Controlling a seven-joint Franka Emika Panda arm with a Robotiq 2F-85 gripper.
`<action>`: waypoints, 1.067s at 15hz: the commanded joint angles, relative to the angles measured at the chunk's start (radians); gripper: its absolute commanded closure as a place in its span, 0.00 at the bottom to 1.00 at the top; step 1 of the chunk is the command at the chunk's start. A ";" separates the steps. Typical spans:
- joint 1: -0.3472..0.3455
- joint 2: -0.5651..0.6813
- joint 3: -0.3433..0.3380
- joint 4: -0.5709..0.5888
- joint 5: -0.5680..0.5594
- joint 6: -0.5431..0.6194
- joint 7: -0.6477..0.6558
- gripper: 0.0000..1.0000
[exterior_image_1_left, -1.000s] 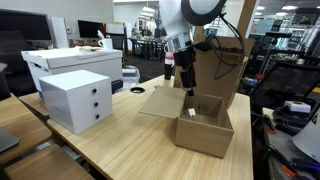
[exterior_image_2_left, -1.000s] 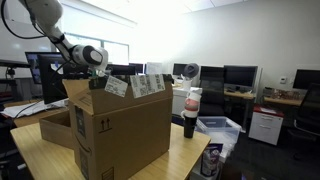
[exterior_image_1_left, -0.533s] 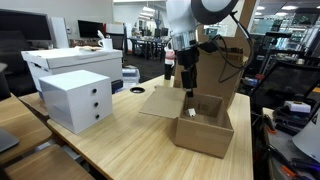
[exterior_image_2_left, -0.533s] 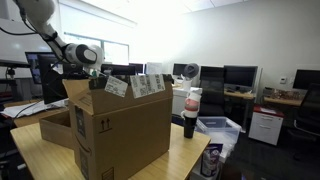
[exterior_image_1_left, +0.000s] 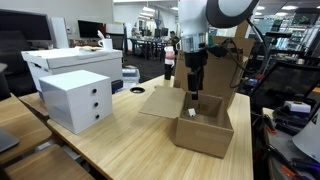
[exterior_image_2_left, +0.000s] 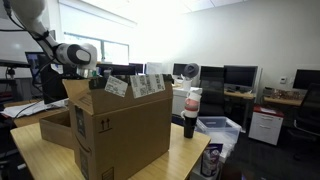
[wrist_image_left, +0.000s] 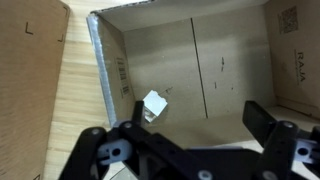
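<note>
Well, I am hanging my tool (exterior_image_1_left: 196, 91) straight down over the open brown cardboard box (exterior_image_1_left: 207, 138) on the wood-grain counter (exterior_image_1_left: 110, 150), jaws spread wide, gripping nothing; a small crumpled white scrap (wrist_image_left: 153, 104) is lying inside, on the left.
</note>
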 joint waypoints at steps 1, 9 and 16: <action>-0.004 -0.034 0.002 -0.084 0.007 0.098 0.077 0.00; -0.003 0.002 -0.020 -0.169 -0.072 0.233 0.302 0.00; 0.001 0.082 -0.055 -0.161 -0.134 0.282 0.416 0.00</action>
